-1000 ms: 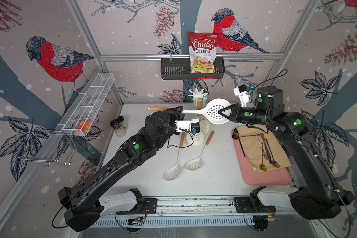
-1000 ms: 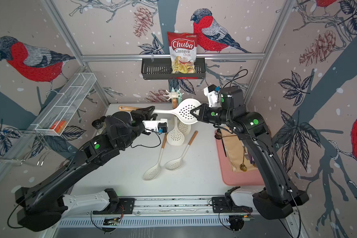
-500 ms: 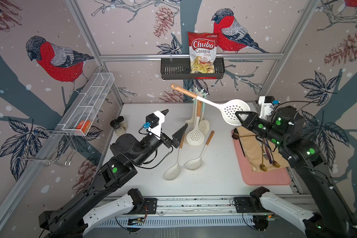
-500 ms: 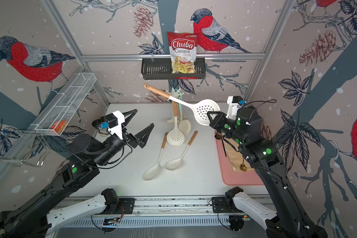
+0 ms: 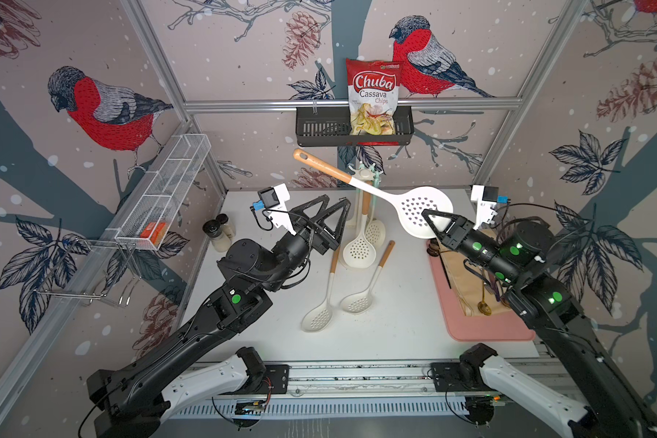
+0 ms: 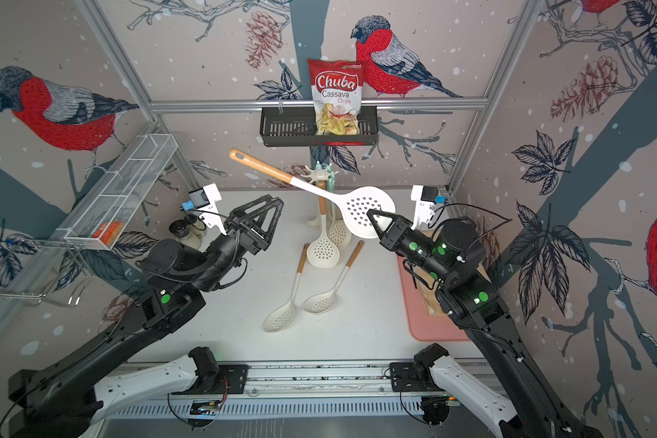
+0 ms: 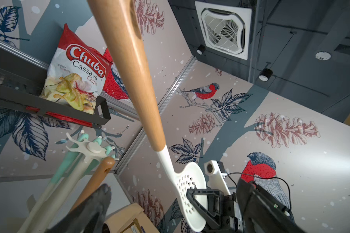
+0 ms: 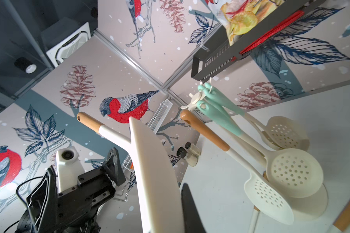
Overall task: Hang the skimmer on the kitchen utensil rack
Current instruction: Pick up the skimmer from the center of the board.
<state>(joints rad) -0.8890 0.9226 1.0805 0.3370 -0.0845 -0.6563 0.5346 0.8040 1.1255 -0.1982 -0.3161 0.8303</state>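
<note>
skimmer (image 5: 414, 208) (image 6: 357, 212): white perforated head with a wooden handle; held in the air, tilted. Handle end raised toward the back left. Shaft crosses in front of the rack's star top in both top views. Not on any hook.
right gripper (image 5: 427, 217) (image 6: 372, 217): clamped on the rim of the skimmer's head, on the side away from the handle.
left gripper (image 5: 336, 203) (image 6: 270, 201): jaws spread wide, nothing between them; in the air just to the left of the rack, apart from the skimmer.
kitchen utensil rack (image 5: 365, 173) (image 6: 319, 174): cream-white, upright at the back middle of the table (image 5: 395, 341).
hung utensils (image 5: 357, 248): perforated spoons on the rack's hooks, heads down near the base; mint handles and one wooden handle.
loose skimmers (image 5: 317, 316): two lying on the table in front of the rack, heads toward the front, side by side.
pink tray (image 5: 486, 330): on the right side of the table, under the right arm, with brown paper and small cutlery on it.
black basket (image 5: 319, 127): on the back wall, holding a chips bag (image 5: 374, 98).
wire mesh shelf (image 5: 167, 182): on the left wall.
</note>
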